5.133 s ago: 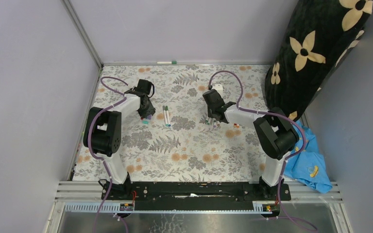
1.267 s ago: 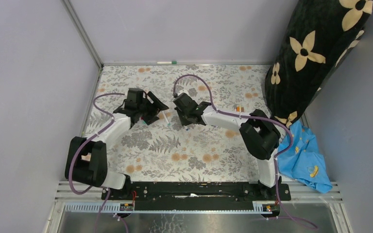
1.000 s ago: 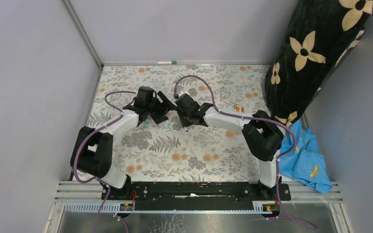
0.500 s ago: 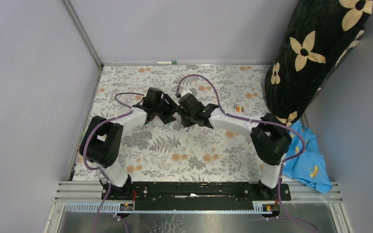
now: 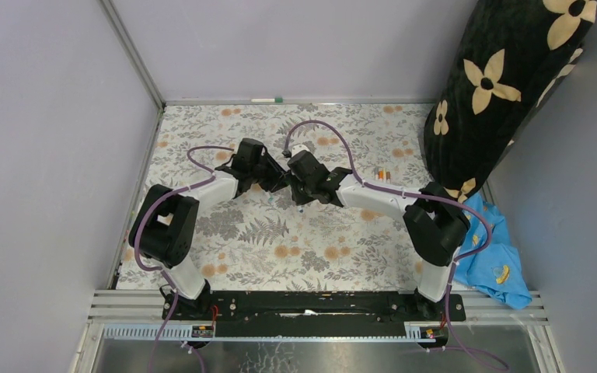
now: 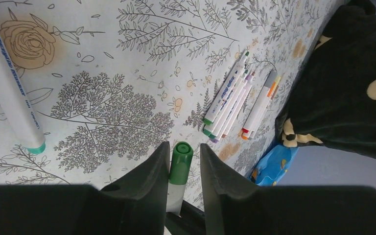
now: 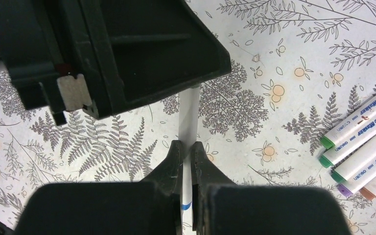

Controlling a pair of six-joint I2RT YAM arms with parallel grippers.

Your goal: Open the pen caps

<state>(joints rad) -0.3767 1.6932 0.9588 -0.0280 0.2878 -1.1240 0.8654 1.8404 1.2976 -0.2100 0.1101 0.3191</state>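
Two grippers are seen, met at the middle of the patterned table cover [image 5: 319, 256]. One green cap [image 6: 181, 157] is presented between the fingers of the left gripper [image 6: 184, 146]: the cap is seated on the end of a white pen barrel [image 7: 188, 112], it lies against one finger, and a narrow gap is left at the other, so the jaws are parted around the cap and not pressed onto it. The right gripper [image 7: 187, 143] is clamped shut on that same barrel, which is held clear of the cover. In the left wrist view one loose pen [image 6: 9, 81] with a teal cap [image 6: 35, 147] is shown lying at 9 o'clock of the fingers. At 1 o'clock a first group of pens [image 6: 227, 105], at least four, is laid side by side, with green and purple ends visible. Just beside that group lies a pair of pens [image 6: 260, 107] with orange and red ends. An exact count of the caps cannot be made. The green cap is shown only by the left wrist view; in the top view it is hidden by the gripper bodies. The grip on the barrel is shown only by the right wrist view. Only the top view shows one further pen [image 5: 267, 100] at 12 o'clock against the back wall, one black flowered cushion [image 5: 513, 85] at 2 o'clock, and one blue cloth [image 5: 491, 260] at 4 o'clock.
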